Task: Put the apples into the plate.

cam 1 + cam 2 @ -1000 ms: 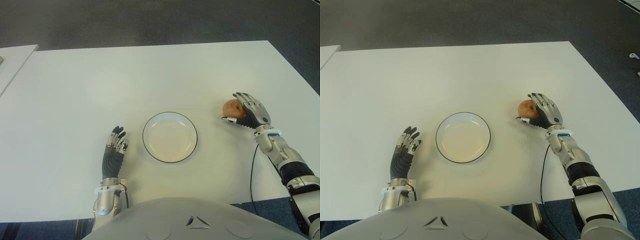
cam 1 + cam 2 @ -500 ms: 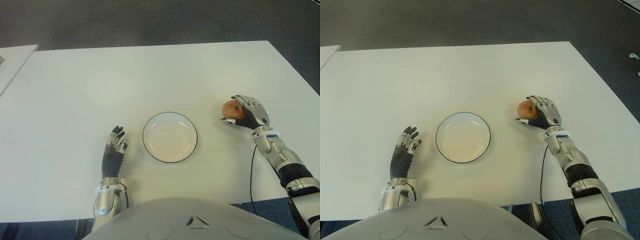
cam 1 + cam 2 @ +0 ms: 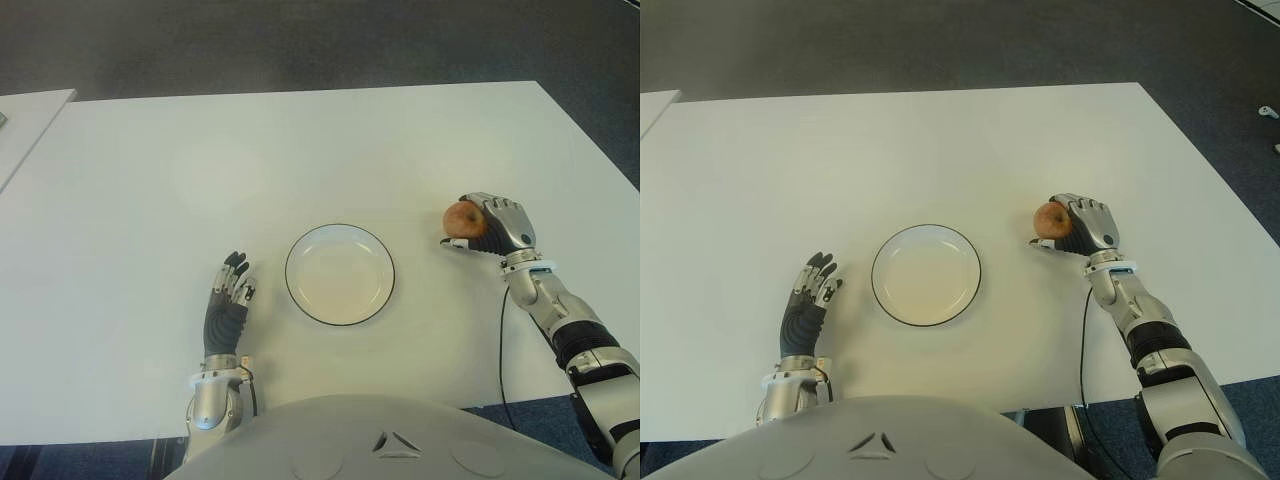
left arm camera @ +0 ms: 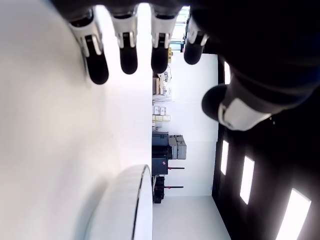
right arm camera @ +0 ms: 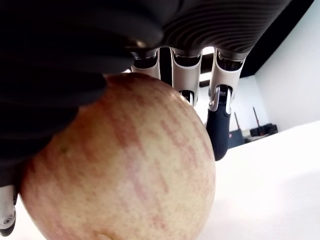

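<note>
Nearest, just left of the plate [image 3: 340, 274] and showing against the white table [image 3: 150, 180]: left hand [image 3: 227, 300], idling, fingers [image 4: 128, 50] reaching out straight and loose, holding nothing (only bare tabletop showing beneath them in the wrist view).

Farther out and off to the right: right hand [image 3: 493, 228], working, well apart from the plate's right rim. Wrapping around the apple [image 3: 462, 219], fingers [image 5: 220, 112] curling over the far side, thumb coming in from below, palm pressing against the reddish, streaked skin. Filling most of the right wrist view, that apple, with bright table showing underneath it; whether touching the surface or hanging just clear, impossible to tell.

Sitting bare in the middle, the plate, with nothing lying in it yet. Showing only one apple anywhere on the table, though the task is speaking of several.

Judging by all this: standing at the grasping step, with carrying and placing not yet done. Calling next for raising the fruit clear of the table, then swinging it leftward toward the robot's middle until hanging over the centre of the plate, then lowering and easing the fingers off. Worth minding: a round, smooth thing rolling out of a loose hold, or rolling across the shallow plate and off it when released from too high up.
</note>
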### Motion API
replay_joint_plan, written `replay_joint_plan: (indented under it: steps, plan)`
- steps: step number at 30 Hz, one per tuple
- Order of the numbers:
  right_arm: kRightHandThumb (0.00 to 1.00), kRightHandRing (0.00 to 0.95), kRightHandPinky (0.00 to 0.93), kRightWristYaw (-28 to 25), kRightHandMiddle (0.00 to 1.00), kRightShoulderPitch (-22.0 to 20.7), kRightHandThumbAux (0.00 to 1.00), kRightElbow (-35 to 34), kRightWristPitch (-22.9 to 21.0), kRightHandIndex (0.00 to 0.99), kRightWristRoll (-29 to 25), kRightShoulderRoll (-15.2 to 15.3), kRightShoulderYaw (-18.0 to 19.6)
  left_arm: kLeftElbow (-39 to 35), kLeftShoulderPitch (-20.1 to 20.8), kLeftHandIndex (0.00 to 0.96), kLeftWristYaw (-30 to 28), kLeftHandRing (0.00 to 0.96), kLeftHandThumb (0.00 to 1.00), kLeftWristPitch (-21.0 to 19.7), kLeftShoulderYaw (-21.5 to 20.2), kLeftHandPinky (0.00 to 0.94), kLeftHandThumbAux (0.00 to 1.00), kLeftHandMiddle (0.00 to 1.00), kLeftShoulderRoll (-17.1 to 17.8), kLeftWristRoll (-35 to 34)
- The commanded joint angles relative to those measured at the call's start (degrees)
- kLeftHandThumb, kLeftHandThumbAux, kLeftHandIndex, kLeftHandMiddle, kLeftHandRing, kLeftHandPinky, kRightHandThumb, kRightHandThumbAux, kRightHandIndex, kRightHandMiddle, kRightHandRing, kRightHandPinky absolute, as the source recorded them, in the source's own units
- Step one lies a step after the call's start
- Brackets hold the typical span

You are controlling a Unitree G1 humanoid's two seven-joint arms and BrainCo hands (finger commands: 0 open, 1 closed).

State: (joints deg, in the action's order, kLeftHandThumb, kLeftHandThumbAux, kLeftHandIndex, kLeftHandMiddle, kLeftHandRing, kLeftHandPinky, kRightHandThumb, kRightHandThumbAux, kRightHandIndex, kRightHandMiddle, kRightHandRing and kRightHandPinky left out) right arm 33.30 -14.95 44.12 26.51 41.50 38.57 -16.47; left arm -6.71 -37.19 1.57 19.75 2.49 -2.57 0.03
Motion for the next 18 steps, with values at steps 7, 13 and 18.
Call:
replay_joint_plan:
  steps: [7,13,18]
  plan:
    - [0.842,0.891,0.887,-4.1,0.903,-0.3,0.682,0.3,2.4,0.854,-2.3,-0.3,-0.2,0.2,-1.0,0.103,-0.4,0.118,0.156,-0.7,-0.3,0.153,0.551,0.11,0.1,-0.7]
    - [0.862,0.892,0.884,-3.7,0.903,0.0,0.678,-0.3,2.9,0.859,-2.8,-0.4,0.2,0.0,-1.1,0.106,-0.3,0.123,0.161,-0.8,-0.3,0.158,0.546,0.115,0.0,-0.7]
    - [0.869,0.891,0.883,-3.6,0.901,0.2,0.676,-0.5,3.1,0.857,-3.1,-0.5,0.5,0.1,-1.0,0.109,-0.5,0.126,0.165,-0.6,-0.4,0.167,0.545,0.117,0.2,-0.9]
